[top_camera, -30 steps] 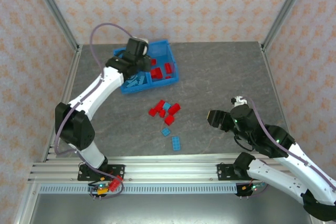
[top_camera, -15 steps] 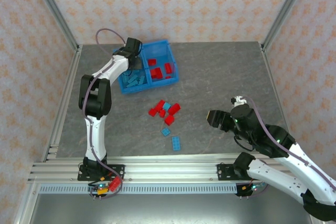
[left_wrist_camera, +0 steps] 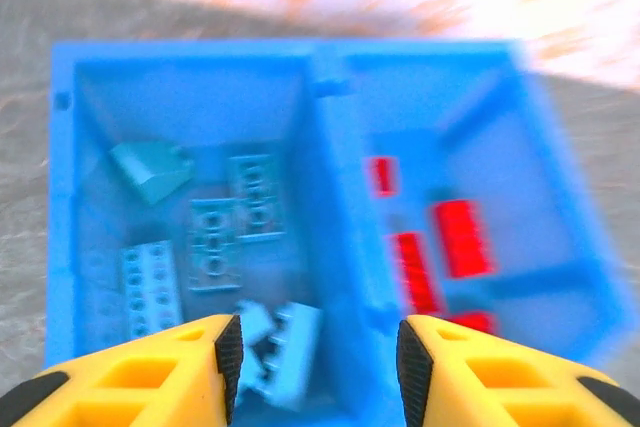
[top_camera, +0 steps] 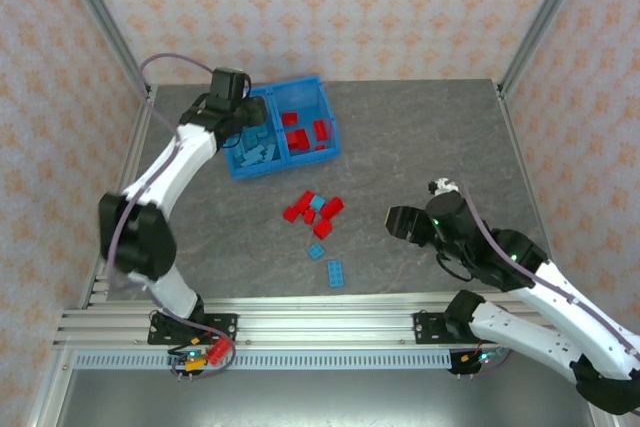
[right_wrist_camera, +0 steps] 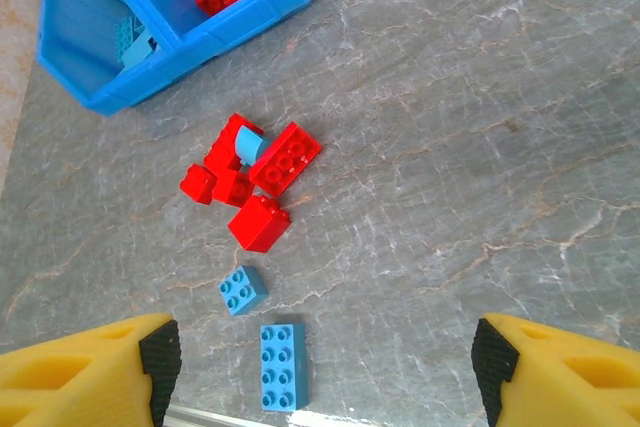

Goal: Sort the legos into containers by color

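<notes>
I'm watching a grey marbled desk (top_camera: 430, 137) inside peach-patterned walls (top_camera: 340, 7).
My left fingers (left_wrist_camera: 150, 377) are hanging apart, empty, over the shallow bright-blue plastic bin (top_camera: 268, 168); right fingers (right_wrist_camera: 90, 367) are gaping above loose red and light-blue studded plastic bricks (top_camera: 331, 208) mid-desk.

A grey, marble-veined table (top_camera: 420, 137) is closed in on three sides by walls (top_camera: 330, 7) papered pale pink with small orange motifs. Aluminium posts (top_camera: 100, 22) stand at its back corners. A slotted aluminium rail (top_camera: 330, 327) runs along the near edge, in soft, even light.
</notes>
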Action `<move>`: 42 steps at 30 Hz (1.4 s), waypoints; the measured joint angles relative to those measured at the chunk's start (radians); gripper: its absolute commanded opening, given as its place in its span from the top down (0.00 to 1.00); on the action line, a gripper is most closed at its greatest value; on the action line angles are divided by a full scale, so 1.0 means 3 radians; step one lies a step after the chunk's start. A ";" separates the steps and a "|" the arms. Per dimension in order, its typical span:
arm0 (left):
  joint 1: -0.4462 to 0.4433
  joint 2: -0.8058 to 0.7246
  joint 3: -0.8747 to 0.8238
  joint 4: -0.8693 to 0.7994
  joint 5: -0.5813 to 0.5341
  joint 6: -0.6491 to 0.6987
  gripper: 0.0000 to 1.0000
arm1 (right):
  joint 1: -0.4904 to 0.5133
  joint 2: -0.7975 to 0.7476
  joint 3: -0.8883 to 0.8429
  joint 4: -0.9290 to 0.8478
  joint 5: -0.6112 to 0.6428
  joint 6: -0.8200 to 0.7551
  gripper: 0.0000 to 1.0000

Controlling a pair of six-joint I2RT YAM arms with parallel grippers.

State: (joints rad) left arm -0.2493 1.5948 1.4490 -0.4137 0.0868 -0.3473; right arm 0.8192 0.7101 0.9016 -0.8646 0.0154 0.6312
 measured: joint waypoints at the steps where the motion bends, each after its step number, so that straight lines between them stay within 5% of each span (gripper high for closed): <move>1: -0.0132 -0.0188 -0.0079 0.0045 0.0004 -0.0010 0.53 | 0.0000 0.0045 0.0000 0.0034 -0.0015 0.0000 0.22; 7: -0.1101 -0.0708 -0.0572 0.0202 -0.0005 0.0000 0.54 | 0.0000 0.0306 0.0000 0.0197 -0.0090 -0.0023 0.21; 17: -0.1771 0.0453 -0.0757 -0.0005 0.0075 0.0229 0.49 | 0.0000 0.0298 -0.0001 0.0256 -0.0131 -0.0023 0.21; 28: -0.1788 0.1244 -0.0310 -0.0104 -0.0104 0.0515 0.48 | 0.0000 -0.0047 -0.0039 0.0184 -0.0086 -0.0005 0.21; 42: -0.2000 0.1395 -0.0343 -0.0268 -0.0233 0.0566 0.48 | 0.0000 -0.0046 -0.0095 0.0165 -0.0076 0.0004 0.21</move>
State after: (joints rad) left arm -0.8494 2.0132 1.3460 -0.4942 0.0170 -0.1776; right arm 0.8192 0.6964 0.8730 -0.8150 -0.0074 0.6323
